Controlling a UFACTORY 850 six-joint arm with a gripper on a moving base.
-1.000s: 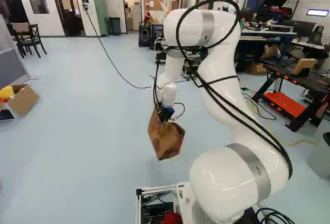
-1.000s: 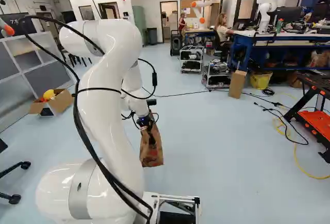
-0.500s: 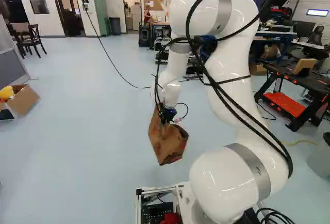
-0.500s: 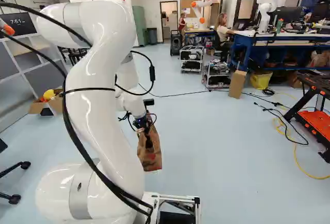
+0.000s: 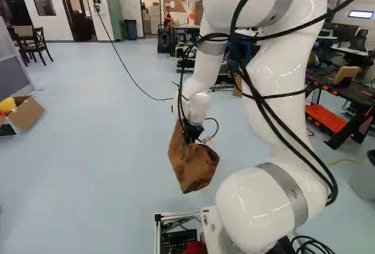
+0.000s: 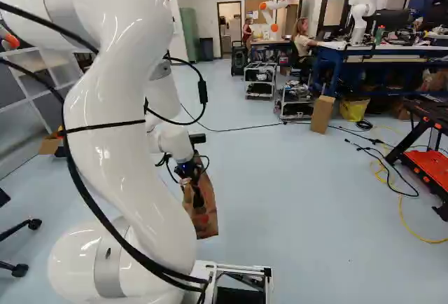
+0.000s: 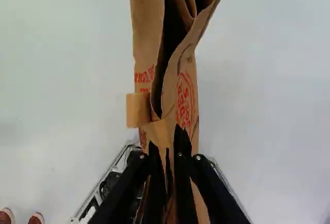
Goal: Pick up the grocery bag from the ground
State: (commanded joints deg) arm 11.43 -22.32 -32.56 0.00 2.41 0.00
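Finding grocery bag (image 5: 193, 169) hanging tilted above floor (image 5: 105, 148), just far of base (image 5: 176, 215), pinched narrow in gripper (image 7: 165, 135). We judge tear or slip possible if arm (image 6: 119, 157) jerks, swinging it.

from behind the arm (image 5: 293, 119), base views share floor (image 5: 105, 148); wrist view looks down close.

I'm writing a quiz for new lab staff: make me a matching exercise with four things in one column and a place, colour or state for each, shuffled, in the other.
Things
1. Bag
2. Cabinet
3. Box
4. Table

Descriptions
A. Black, with an orange shelf below
B. Open, with a yellow thing in it
C. Hanging from the gripper
D. Green, at the far side of the room

Pairs: 1-C, 2-D, 3-B, 4-A
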